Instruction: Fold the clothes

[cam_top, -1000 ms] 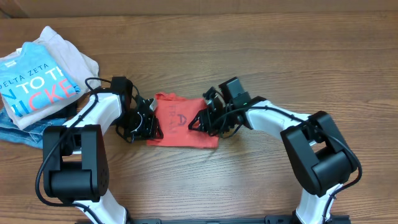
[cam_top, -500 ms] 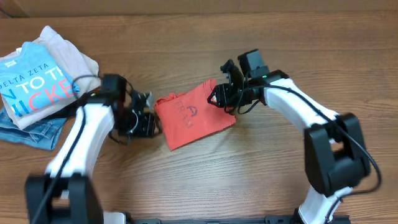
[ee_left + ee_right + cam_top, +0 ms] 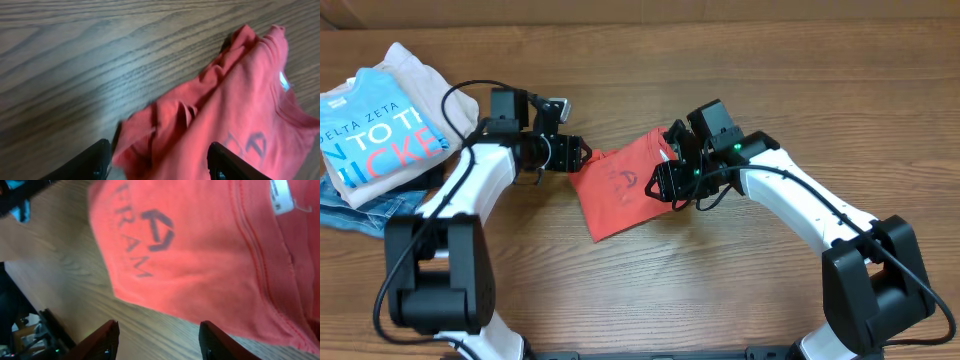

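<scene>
Starting at the desk's left edge, a blue T-shirt sits on a beige garment and jeans, well apart from the action. Next, the left jaws spread wide, the coral T-shirt's crumpled corner between them, ungripped. It lies folded, skewed, mid-desk. The right jaws gape by its edge, holding nothing.

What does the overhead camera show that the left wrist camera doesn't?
Only overhead: the right arm, and the pile at the left, a blue T-shirt on a beige garment and jeans. Only left wrist: bunched folds and the white neck label of the coral-red T-shirt up close, its edge lying between the fingers of the open left end effector. Both: that T-shirt on the wooden table.
</scene>
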You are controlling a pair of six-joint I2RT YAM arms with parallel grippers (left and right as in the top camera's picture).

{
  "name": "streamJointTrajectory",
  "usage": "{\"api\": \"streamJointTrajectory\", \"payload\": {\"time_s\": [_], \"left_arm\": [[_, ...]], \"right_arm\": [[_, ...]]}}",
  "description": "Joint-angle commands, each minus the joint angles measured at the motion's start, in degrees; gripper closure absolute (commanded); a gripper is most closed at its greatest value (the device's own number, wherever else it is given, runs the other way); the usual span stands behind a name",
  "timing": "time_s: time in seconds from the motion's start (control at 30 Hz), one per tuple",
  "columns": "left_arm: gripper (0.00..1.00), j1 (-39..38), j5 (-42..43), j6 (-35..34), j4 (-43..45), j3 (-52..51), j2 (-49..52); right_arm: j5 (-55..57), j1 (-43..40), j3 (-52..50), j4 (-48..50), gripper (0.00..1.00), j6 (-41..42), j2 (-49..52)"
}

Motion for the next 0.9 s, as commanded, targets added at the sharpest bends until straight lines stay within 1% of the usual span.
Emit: {"api": "streamJointTrajectory", "payload": {"time_s": [0.0,0.03,0.07,0.1,0.13,0.17,0.23,0.3,0.33,0.43,0.53,0.6,0.77,0.8,0.83,0.87], "left_arm": [[0.33,-1.75,2.84,-0.74,-0.28,2.34,3.96],[0.31,-1.99,1.49,-0.74,-1.31,2.34,4.79],[0.32,-2.03,0.07,-0.74,-2.62,2.34,5.46],[0.32,-2.03,-0.48,-0.72,-3.61,2.32,5.77],[0.33,-2.03,-1.79,-0.66,-5.68,2.32,6.82],[0.35,-2.01,-2.6,-0.68,-6.88,2.32,7.56],[0.44,-2.01,-3.15,-0.68,-8.74,2.27,8.83],[0.58,-2.01,-3.15,-0.68,-10.93,2.27,10.58],[0.6,-2.01,-3.13,-0.7,-11.58,2.27,10.86],[0.78,-1.99,-3.13,-1.18,-18.38,2.25,11.8],[0.8,-1.97,-3.19,-2.38,-23.54,2.23,11.8],[0.79,-1.97,-3.1,-4.85,-27.87,2.23,11.8],[0.75,-2.49,-2.78,-7.54,-33.48,2.23,11.78],[0.71,-2.49,-2.64,-7.56,-33.57,2.23,11.78],[0.7,-2.47,-2.64,-7.54,-33.4,2.23,11.78],[0.63,-2.47,-2.54,-7.52,-32.54,2.25,11.67]], "right_arm": [[0.81,0.17,-4.59,4.59,0.41,0.57,0.37],[0.59,0.17,-6.4,7.34,0.36,0.55,0.52],[0.55,0.17,-7.85,9.46,0.34,0.57,0.74],[0.55,0.17,-8.9,10.82,0.33,0.61,1.07],[0.55,0.17,-9.97,12.33,0.33,2.49,1.97],[0.57,0.17,-10.08,12.9,0.33,3.58,2.27],[0.59,0.17,-10.08,14.43,0.33,3.58,2.75],[0.72,0.17,-10.1,16.11,0.32,3.56,3.15],[1.27,0.15,-10.1,16.41,0.32,3.56,3.26],[4.11,-0.2,-10.1,17.27,0.29,3.56,3.48],[4.26,-1.42,-10.1,18.1,0.29,3.56,3.48],[4.66,-3.17,-10.08,19.15,0.29,3.23,3.48],[4.04,-6.38,-10.01,20.7,0.28,0.07,3.48],[3.63,-6.51,-10.01,20.63,0.27,-0.2,3.48],[3.63,-6.49,-10.01,20.63,0.27,-0.2,3.48],[3.67,-6.49,-10.01,20.68,0.26,-0.17,3.48]]}}
